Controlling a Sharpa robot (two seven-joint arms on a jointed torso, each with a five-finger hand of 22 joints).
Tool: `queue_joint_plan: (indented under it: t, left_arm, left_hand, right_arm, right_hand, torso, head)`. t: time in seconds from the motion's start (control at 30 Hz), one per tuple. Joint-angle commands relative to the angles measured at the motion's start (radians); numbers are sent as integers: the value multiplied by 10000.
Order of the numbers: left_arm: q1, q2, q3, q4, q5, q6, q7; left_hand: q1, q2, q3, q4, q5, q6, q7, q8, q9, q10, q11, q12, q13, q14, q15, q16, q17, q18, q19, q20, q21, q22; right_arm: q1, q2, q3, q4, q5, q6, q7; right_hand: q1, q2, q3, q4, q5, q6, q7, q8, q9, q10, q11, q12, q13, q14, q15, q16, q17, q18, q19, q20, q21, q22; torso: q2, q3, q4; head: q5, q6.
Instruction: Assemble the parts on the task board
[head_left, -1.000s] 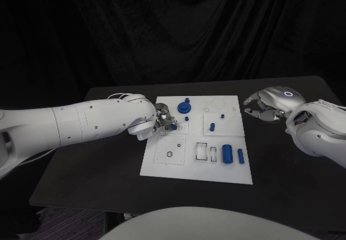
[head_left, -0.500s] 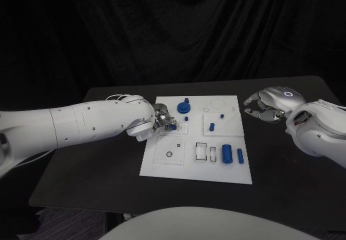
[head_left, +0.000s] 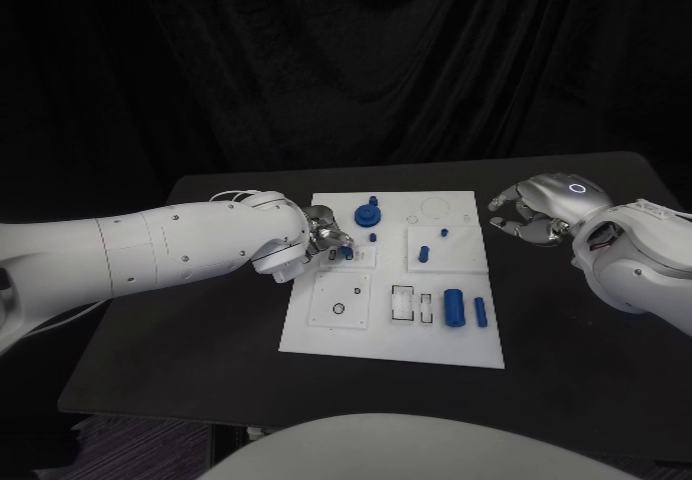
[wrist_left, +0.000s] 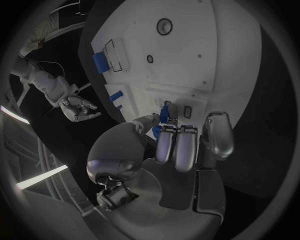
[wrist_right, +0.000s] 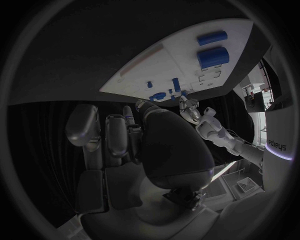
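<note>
Two robot hands are in our sight over the black bench (head_left: 216, 330), with the white task board (head_left: 397, 330) at the middle of the head view. We see the left robot hand (head_left: 320, 243) at the board's left edge, left of centre in the frame, its fingers (wrist_left: 177, 145) drawn together and pinching a small blue part (wrist_left: 164, 114) right over a little square recess of the board; whether the part already touches the board we cannot tell. We find the right robot hand (head_left: 537, 212) at the upper right of the frame, just off the board's right edge, above the bench, fingers curled inward and nothing in them. On the board, a round blue part (head_left: 369, 214) stands near the upper edge, two small blue pegs (head_left: 427, 252) lie right of centre, and two blue cylinders (head_left: 456, 307) lie side by side towards the lower right.
</note>
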Motion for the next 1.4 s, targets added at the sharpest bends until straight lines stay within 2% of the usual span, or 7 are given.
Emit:
queue_joint_plan:
  t: [0.03, 0.83, 0.9, 0.93, 0.97, 1.17, 1.4]
  left_arm:
    - [-10, 21, 8, 7, 63, -142, 221]
    - [-24, 70, 7, -142, 63, 87, 254]
    - [-26, 74, 7, -148, 63, 89, 292]
    - [-27, 74, 7, -151, 63, 91, 309]
    - [-28, 74, 7, -154, 63, 96, 326]
    - [-34, 70, 7, -166, 63, 197, 385]
    - [-42, 63, 7, -170, 63, 218, 416]
  left_hand:
    - [91, -22, -9, -45, 51, 56, 11, 34, 20, 42, -33, 25, 1399, 50, 2, 12, 172, -51, 46, -12, 41, 7]
    - [103, -14, -5, -36, 62, 46, 11, 25, 41, 14, -35, -1, 1370, 40, -1, 2, 146, -42, 24, -16, 13, -22]
    - [52, -16, -56, 58, -59, 11, 29, -9, 63, 7, -22, -11, 1363, 31, 5, -8, 127, -43, 20, -17, 0, -25]
    - [-89, -35, -199, 277, -317, -22, 55, -71, 78, 8, 2, -14, 1362, 26, 25, -17, 116, -43, 14, -7, -19, -28]
    - [-107, -43, -243, 336, -383, -28, 56, -97, 88, -10, 5, -29, 1347, 15, 28, -27, 95, -40, 8, -5, -32, -31]
    - [-126, -109, -365, 442, -546, -46, 62, -167, 109, -40, 14, -53, 1326, -17, 37, -54, 42, -30, -21, 5, -75, -53]
    - [-107, -136, -389, 440, -581, -61, 62, -192, 113, -46, 15, -57, 1324, -20, 39, -56, 40, -26, -32, 7, -91, -63]
  right_arm:
    - [-32, -1, 6, -1, -37, 76, -179]
    - [-41, -4, 6, 8, 205, 164, -184]
    - [-41, -3, 6, 7, 207, 169, -185]
    - [-41, -3, 6, 7, 208, 170, -186]
    - [-41, -4, 6, 8, 209, 174, -187]
    - [-42, 1, 6, 9, 212, 188, -191]
    - [-49, 20, 6, 7, 213, 194, -185]
  right_hand:
    - [98, -41, 52, 10, 36, 13, 61, -39, -11, -88, 8, -34, 814, 409, 44, -43, 122, 204, -48, 14, -64, 1253]
    - [100, -43, 62, 10, 37, 30, 64, -34, -10, -102, 10, -50, 797, 399, 46, -86, 94, 212, -60, 16, -111, 1241]
    - [102, -42, 67, 9, 37, 35, 65, -33, -10, -109, 10, -57, 788, 395, 47, -102, 84, 215, -66, 17, -133, 1236]
    - [104, -42, 71, 9, 38, 39, 66, -32, -10, -115, 11, -64, 779, 392, 47, -116, 75, 218, -71, 17, -153, 1231]
    - [104, -42, 71, 9, 38, 39, 66, -32, -10, -115, 11, -64, 779, 392, 47, -116, 75, 218, -71, 17, -153, 1231]
    - [104, -42, 71, 9, 38, 39, 66, -32, -10, -115, 11, -64, 779, 392, 47, -116, 75, 218, -71, 17, -153, 1231]
    - [104, -42, 71, 9, 38, 39, 66, -32, -10, -115, 11, -64, 779, 392, 47, -116, 75, 218, -71, 17, -153, 1231]
  torso:
    - [14, 4, 1]
    - [12, 1, 11]
    - [13, 2, 15]
    - [14, 4, 14]
    - [12, 4, 15]
    - [15, 3, 9]
    - [14, 4, 5]
  head:
    - [17, 1]
    - [55, 1]
    - [44, 1]
    - [49, 1]
    - [46, 1]
    - [63, 1]
    - [74, 1]
